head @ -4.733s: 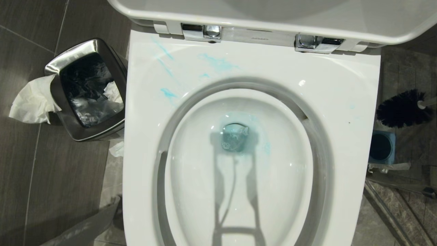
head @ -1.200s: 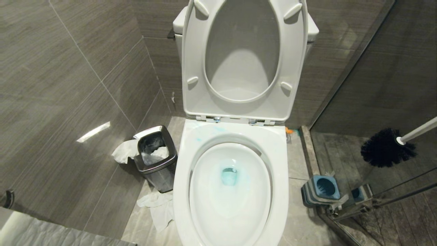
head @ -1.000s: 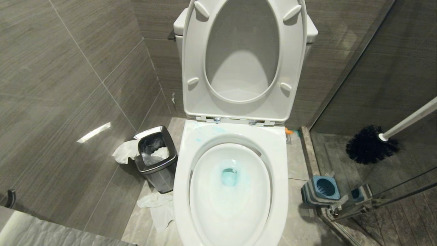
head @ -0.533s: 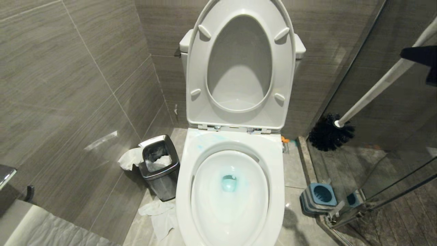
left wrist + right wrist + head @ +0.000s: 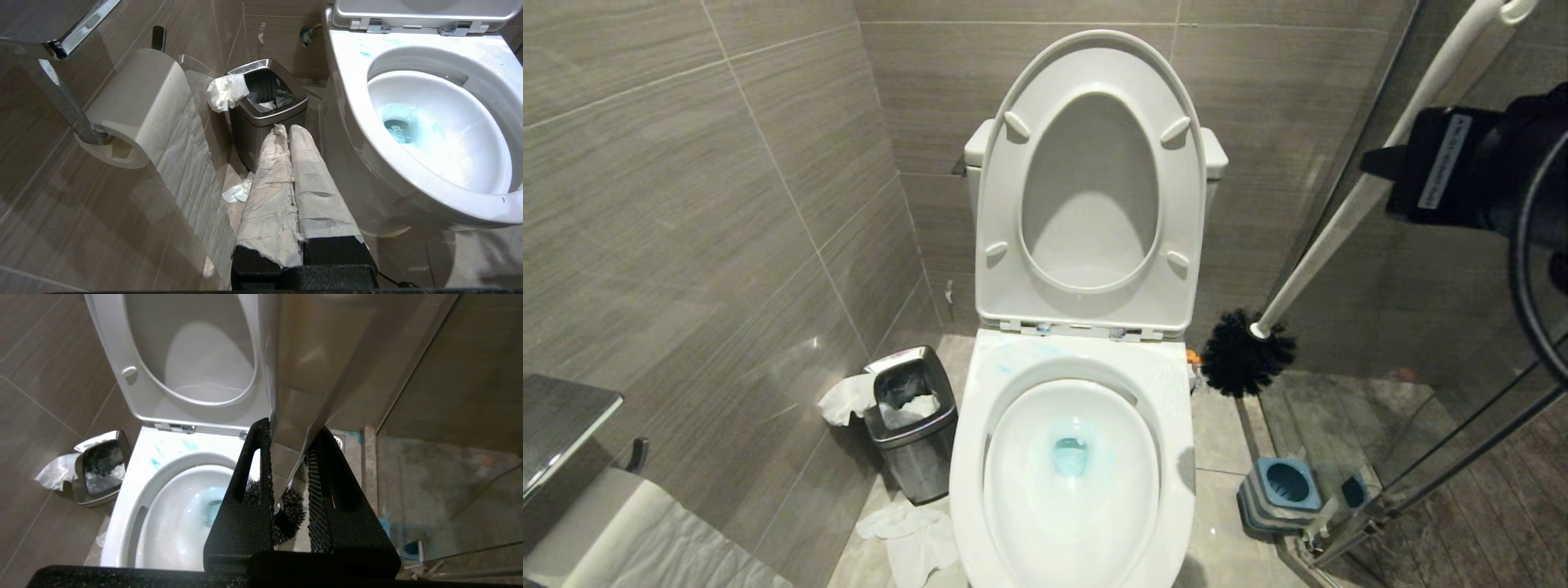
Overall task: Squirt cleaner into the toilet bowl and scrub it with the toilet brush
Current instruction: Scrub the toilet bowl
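The white toilet bowl (image 5: 1176, 384) stands in the middle with its seat and lid raised. Turquoise cleaner tints the water round the drain (image 5: 1070, 456) and smears the back left of the rim (image 5: 1029, 353). My right gripper (image 5: 1376, 175), high on the right, is shut on the pale handle of the toilet brush (image 5: 1339, 220). The handle slants down to the dark bristle head (image 5: 1245, 362), which hangs in the air just right of the bowl's back corner. In the right wrist view the handle (image 5: 294, 375) runs between the fingers of the gripper (image 5: 292, 433). My left gripper (image 5: 288, 128), paper-wrapped, is shut and empty, low beside the bowl (image 5: 351, 102).
A steel waste bin (image 5: 911, 408) with tissue hanging out stands left of the bowl, with crumpled tissue (image 5: 907, 531) on the floor before it. The blue-grey brush holder (image 5: 1282, 490) sits on the floor at the right, against a glass shower partition (image 5: 1421, 408). A toilet paper roll (image 5: 139, 106) hangs on the left wall.
The whole head view has tilted up and back from the bowl. The brush has swung left, its head now next to the bowl's back right corner, and my right gripper has come into view.
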Robot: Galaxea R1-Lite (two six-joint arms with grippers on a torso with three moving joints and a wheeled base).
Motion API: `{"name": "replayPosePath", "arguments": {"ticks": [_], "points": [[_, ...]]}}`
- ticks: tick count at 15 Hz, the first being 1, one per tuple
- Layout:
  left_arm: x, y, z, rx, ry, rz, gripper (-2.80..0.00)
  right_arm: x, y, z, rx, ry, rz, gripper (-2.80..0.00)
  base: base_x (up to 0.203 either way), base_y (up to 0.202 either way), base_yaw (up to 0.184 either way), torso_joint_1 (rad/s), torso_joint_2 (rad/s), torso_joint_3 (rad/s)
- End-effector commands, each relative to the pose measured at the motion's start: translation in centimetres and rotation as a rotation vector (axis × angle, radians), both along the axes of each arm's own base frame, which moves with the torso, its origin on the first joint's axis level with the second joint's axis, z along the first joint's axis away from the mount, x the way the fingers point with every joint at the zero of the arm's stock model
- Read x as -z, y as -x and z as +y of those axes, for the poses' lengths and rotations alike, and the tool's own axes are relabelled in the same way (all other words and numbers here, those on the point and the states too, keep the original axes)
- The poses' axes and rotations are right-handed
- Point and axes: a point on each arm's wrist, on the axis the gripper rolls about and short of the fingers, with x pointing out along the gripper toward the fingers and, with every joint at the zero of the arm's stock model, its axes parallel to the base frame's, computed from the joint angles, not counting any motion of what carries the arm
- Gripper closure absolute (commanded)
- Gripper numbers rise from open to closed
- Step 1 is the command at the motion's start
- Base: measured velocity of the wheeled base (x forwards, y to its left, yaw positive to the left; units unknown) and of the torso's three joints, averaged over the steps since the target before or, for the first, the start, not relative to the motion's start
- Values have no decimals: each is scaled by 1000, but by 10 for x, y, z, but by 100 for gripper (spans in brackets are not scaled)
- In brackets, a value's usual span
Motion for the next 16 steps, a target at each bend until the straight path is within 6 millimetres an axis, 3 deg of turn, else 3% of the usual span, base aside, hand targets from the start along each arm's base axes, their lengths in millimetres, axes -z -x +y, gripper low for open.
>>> {"name": "replayPosePath", "arguments": {"ticks": [1, 4, 9, 16], "points": [[0, 0, 0, 0, 0, 3, 0, 17, -26, 26, 7, 26, 56, 0, 0, 0, 0, 2, -2, 46], [0, 0, 0, 0, 0, 3, 0, 35, -61, 59, 11, 33, 103, 0, 0, 0, 0, 1, -1, 9], [0, 0, 0, 1, 0, 3, 0, 86, -116, 112, 11, 45, 195, 0, 0, 0, 0, 0, 0, 0], [0, 0, 0, 1, -7, 3, 0, 164, -172, 155, 32, 76, 292, 0, 0, 0, 0, 0, 0, 0]]}}
